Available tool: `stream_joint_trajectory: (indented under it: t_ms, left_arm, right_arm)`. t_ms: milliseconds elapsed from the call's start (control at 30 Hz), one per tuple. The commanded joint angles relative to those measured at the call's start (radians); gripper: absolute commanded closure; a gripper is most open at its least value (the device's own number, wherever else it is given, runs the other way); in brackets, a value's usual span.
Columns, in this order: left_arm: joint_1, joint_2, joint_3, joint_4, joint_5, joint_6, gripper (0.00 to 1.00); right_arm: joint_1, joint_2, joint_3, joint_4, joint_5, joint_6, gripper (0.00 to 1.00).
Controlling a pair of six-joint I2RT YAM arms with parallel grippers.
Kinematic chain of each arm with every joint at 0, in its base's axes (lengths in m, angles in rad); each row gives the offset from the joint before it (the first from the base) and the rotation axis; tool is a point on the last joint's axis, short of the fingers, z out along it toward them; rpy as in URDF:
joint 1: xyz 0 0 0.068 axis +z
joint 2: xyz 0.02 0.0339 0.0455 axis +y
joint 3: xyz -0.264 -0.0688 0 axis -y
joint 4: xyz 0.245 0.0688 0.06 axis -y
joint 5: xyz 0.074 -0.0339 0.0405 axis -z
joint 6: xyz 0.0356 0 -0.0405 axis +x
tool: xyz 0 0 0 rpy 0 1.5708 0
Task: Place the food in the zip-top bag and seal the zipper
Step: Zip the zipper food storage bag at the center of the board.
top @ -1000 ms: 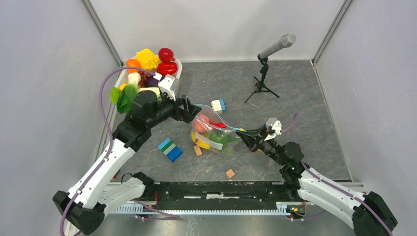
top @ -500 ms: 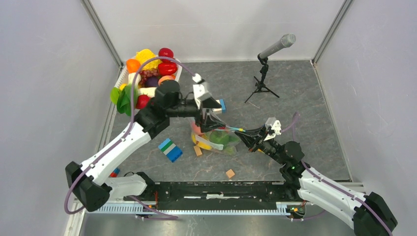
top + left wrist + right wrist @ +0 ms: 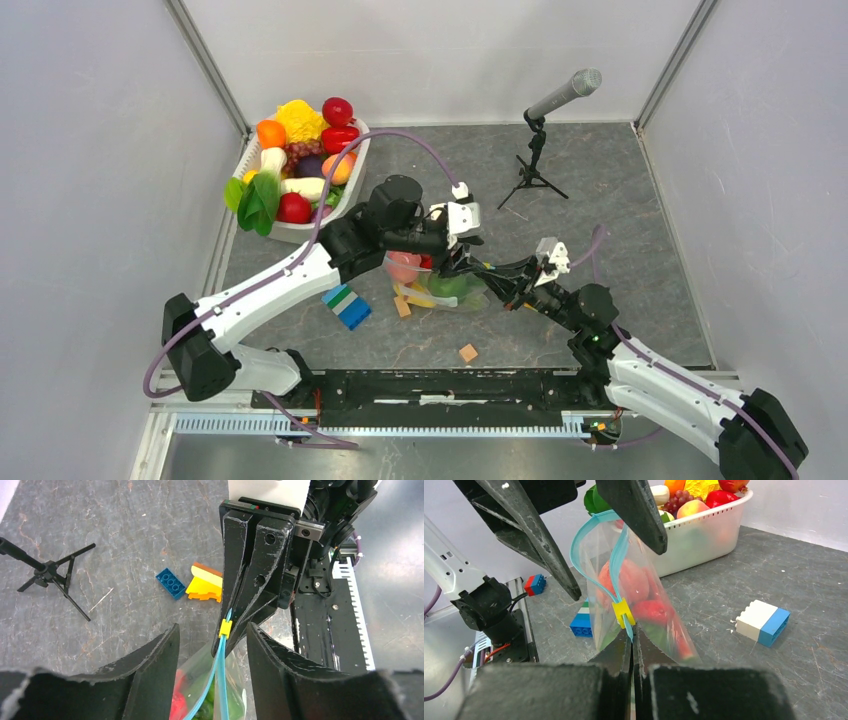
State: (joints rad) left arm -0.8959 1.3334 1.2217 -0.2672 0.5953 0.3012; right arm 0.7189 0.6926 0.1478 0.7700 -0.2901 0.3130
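The left gripper [image 3: 211,628] is spread wide, one finger on each side of the zipper [image 3: 219,660] at the mouth of the bag [image 3: 447,292]. It holds nothing, and whether a finger brushes the plastic cannot be told. The right gripper [image 3: 631,642] is pressed together, pinching the zipper's end just under the yellow slider [image 3: 623,612]. The bag is at the middle of the table [image 3: 620,200], between the two grippers, with its mouth raised and gaping in a loop beyond the slider. Food [image 3: 624,582] lies inside it: a pink piece, red ones and some green.

The table is dark grey and mottled. At the far left a white tub [image 3: 300,233] holds more food. A blue-green-white block [image 3: 346,305] lies left of the bag, a tan cube [image 3: 402,306] just beside the bag, and a second cube [image 3: 468,352] nearer the arm bases. A white-and-blue block [image 3: 764,622] lies on the bag's far side. At the right rear a microphone [image 3: 565,95] stands on a small tripod. Pale walls [image 3: 450,50] close in three sides.
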Motion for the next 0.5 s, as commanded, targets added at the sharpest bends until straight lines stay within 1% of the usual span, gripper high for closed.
stream_joint_trajectory:
  t_ms: [0,67,267,367,433,467]
  left_arm:
    - [-0.021,0.013,0.038,0.001,-0.052,0.070,0.44]
    - [-0.024,0.013,0.034,-0.012,-0.050,0.078,0.47]
    - [-0.039,0.021,0.019,-0.025,-0.052,0.091,0.50]
    - [-0.046,0.030,0.022,-0.026,-0.073,0.092,0.60]
    - [-0.047,0.036,0.025,-0.024,-0.085,0.094,0.60]
    - [-0.047,0.038,0.025,-0.024,-0.087,0.095,0.63]
  right_arm:
    - [-0.001,0.011,0.049,0.037,-0.014,0.005,1.00]
    - [-0.001,0.017,0.049,0.040,-0.012,0.005,1.00]
    - [-0.001,0.029,0.053,0.051,-0.015,0.009,1.00]
    - [-0.001,0.034,0.059,0.051,-0.022,0.010,1.00]
    - [-0.001,0.034,0.057,0.049,-0.022,0.009,1.00]
    - [-0.002,0.033,0.058,0.048,-0.023,0.011,1.00]
